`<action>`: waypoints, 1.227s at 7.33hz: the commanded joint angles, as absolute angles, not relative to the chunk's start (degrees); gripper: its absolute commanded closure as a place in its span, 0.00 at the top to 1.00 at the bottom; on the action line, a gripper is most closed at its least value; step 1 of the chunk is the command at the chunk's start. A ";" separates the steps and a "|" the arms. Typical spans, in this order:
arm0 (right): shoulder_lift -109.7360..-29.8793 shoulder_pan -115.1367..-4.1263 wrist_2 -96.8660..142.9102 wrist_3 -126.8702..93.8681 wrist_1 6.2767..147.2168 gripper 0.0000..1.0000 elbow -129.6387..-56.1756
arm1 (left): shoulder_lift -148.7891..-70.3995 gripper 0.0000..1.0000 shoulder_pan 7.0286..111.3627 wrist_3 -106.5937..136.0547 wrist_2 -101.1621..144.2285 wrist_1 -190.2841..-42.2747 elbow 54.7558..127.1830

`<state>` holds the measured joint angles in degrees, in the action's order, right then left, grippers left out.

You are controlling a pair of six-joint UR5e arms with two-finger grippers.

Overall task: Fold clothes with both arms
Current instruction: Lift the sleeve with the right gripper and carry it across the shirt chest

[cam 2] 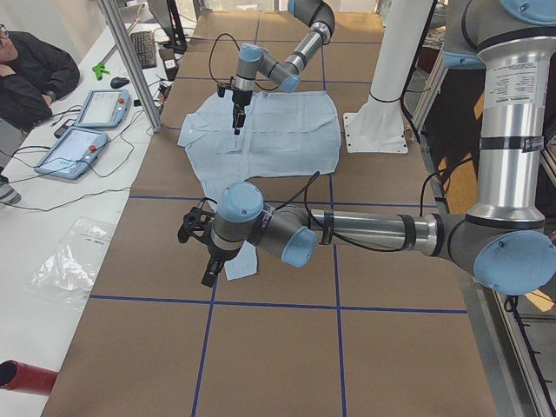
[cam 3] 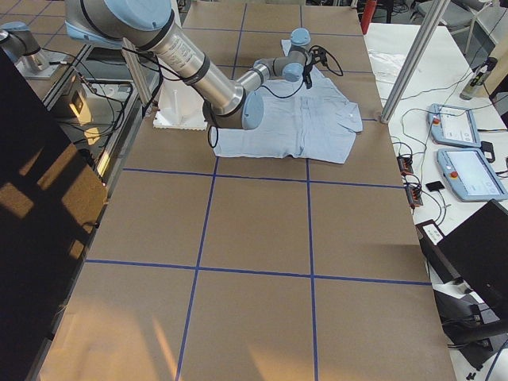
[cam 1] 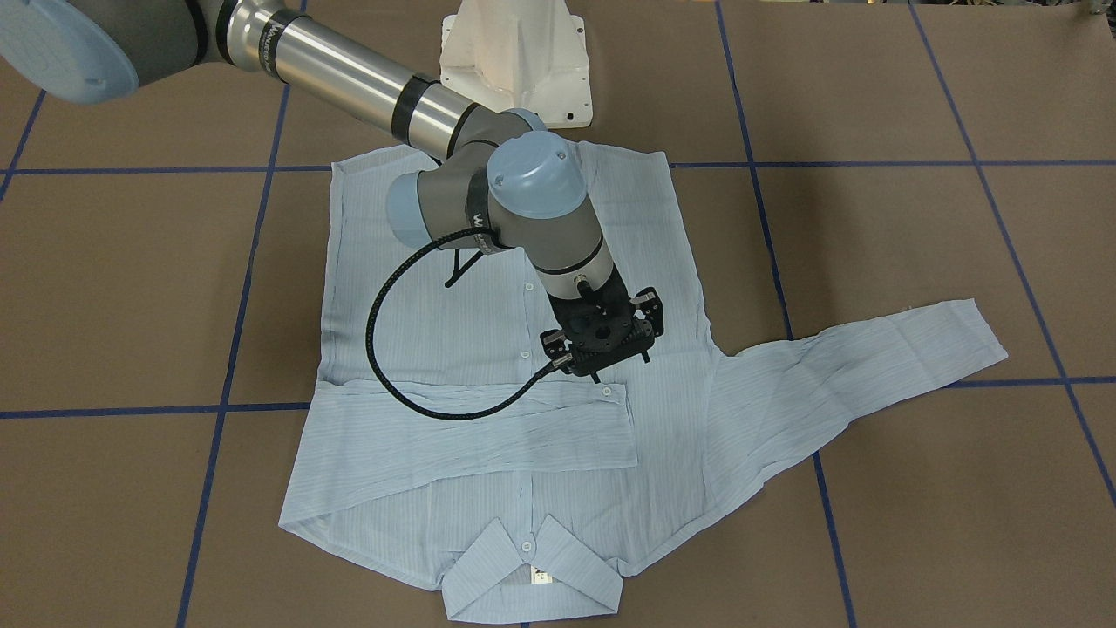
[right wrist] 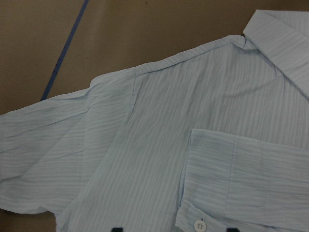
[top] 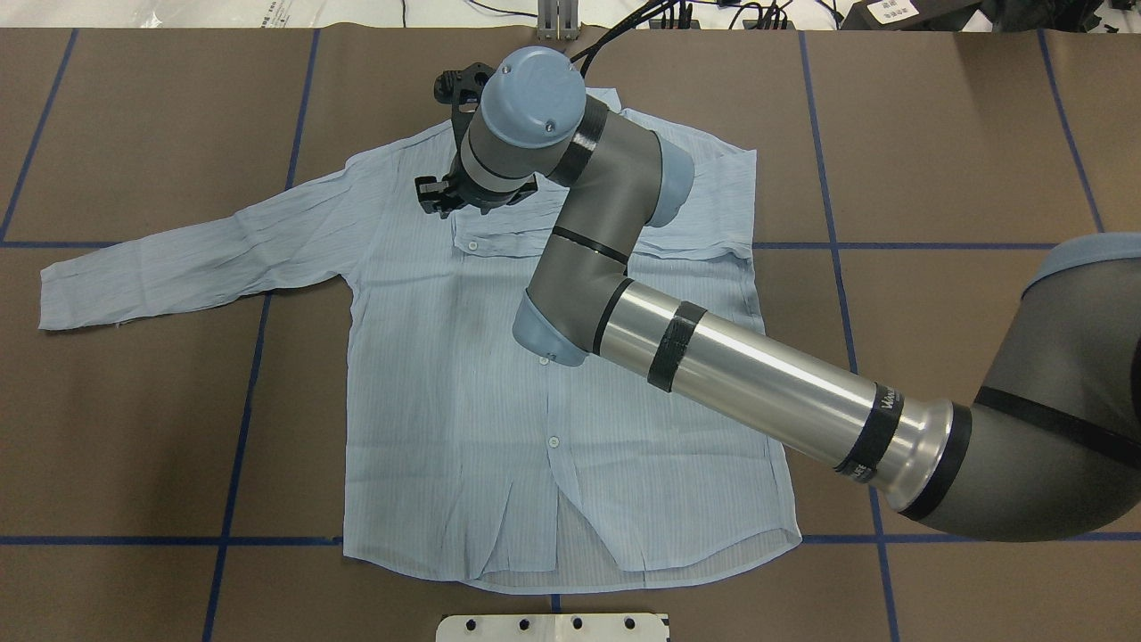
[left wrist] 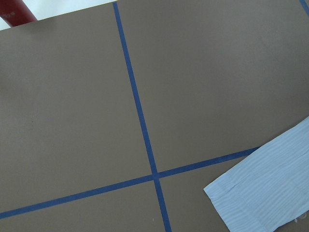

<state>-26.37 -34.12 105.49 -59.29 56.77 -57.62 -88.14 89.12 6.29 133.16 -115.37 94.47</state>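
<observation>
The light blue striped shirt lies flat, buttons up, with its collar toward the far side from the robot. One sleeve is folded across the chest. The other sleeve lies spread out on the robot's left. My right gripper hovers over the folded sleeve's cuff. Its fingertips stand wide apart with nothing between them. My left gripper hangs near the end of the spread sleeve. I cannot tell whether it is open or shut.
The white pedestal base stands at the shirt's hem side. Blue tape lines grid the brown table. A red cylinder lies past the table's end. A person sits by control tablets on a side table.
</observation>
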 commanded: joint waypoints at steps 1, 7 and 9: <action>-26.63 -33.84 104.41 -61.86 58.87 1.00 -59.57 | -88.24 1.00 88.95 12.18 132.98 -118.10 94.40; -43.29 -38.05 108.44 -60.65 90.09 1.00 -93.47 | -79.28 0.96 67.28 54.69 118.79 -146.68 94.39; -48.93 -38.67 108.81 -59.85 90.17 1.00 -99.38 | -79.19 0.94 59.36 63.77 108.94 -146.95 93.96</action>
<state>-45.27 -38.19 108.33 -60.17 89.98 -95.57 -79.37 64.34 57.78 115.01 -146.29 94.21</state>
